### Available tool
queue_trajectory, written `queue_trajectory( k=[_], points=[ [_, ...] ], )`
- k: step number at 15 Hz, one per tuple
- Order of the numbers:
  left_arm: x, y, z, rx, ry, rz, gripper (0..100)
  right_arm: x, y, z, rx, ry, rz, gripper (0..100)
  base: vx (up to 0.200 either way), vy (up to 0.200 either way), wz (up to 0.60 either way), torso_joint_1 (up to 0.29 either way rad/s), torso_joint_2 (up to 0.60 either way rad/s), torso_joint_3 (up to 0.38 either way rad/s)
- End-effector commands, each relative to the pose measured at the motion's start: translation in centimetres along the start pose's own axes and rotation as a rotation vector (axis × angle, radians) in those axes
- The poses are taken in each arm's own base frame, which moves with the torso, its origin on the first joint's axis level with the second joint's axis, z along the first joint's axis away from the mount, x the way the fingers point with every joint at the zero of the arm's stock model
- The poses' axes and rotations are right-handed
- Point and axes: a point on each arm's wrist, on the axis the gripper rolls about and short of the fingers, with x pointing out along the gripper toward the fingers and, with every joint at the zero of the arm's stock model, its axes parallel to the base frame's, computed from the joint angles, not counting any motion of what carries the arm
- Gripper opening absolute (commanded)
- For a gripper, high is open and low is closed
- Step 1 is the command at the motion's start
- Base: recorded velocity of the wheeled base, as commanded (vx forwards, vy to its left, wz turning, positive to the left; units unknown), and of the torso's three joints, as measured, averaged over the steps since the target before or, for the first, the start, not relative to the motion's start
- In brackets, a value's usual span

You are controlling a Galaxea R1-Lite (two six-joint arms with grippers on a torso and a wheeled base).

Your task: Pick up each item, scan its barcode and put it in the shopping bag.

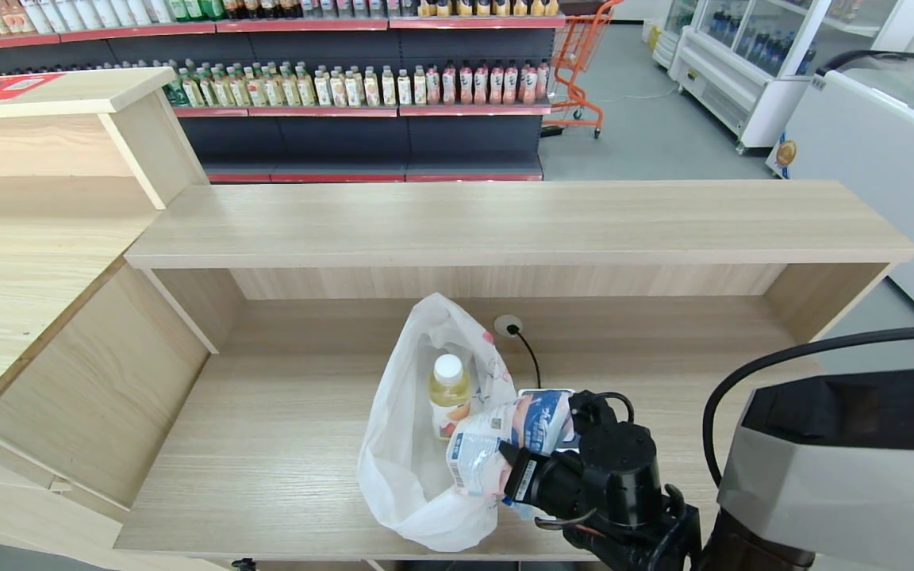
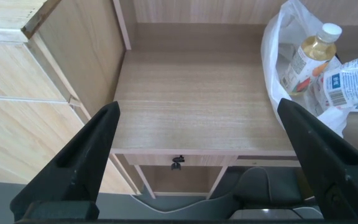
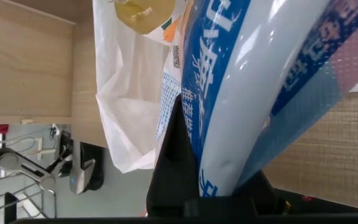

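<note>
With our right gripper (image 1: pixel 514 468) pinching the packet (image 1: pixel 505 432), we should ease it left over the shopping bag (image 1: pixel 393 464), near of the bottle (image 1: pixel 449 388), before releasing.

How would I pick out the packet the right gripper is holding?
On the lower wooden counter stands a white shopping bag. At its mouth the right gripper holds a blue-and-white packet, unlike the white-capped bottle inside the bag.
</note>
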Motion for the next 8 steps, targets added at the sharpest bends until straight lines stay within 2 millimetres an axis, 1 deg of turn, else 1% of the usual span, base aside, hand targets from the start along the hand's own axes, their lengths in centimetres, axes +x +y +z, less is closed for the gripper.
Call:
queue_trajectory(
  k=[1,2,3,6,8],
  points=[
    [0.0,0.0,0.0,0.000,-0.001,-0.001,100,0.3,-0.3,-0.7,-0.008,0.012,-0.015,0,0.000,0.000,0.00,0.000,0.00,0.000],
    [0.0,0.0,0.0,0.000,-0.001,0.001,100,0.4,-0.4,-0.8,-0.011,0.008,-0.028,0,0.000,0.000,0.00,0.000,0.00,0.000],
    [0.0,0.0,0.0,0.000,-0.001,0.001,100,0.4,-0.3,-0.8,-0.010,0.004,-0.028,100,0.000,0.000,0.00,0.000,0.00,0.000],
    [0.0,0.0,0.0,0.000,-0.001,-0.001,100,0.4,0.4,-0.6,-0.003,-0.018,0.006,100,0.000,0.000,0.00,0.000,0.00,0.000],
    [0.0,0.0,0.0,0.000,-0.001,0.001,100,0.4,1.0,0.0,0.005,-0.044,0.029,100,0.000,0.000,0.00,0.000,0.00,0.000]
  ],
)
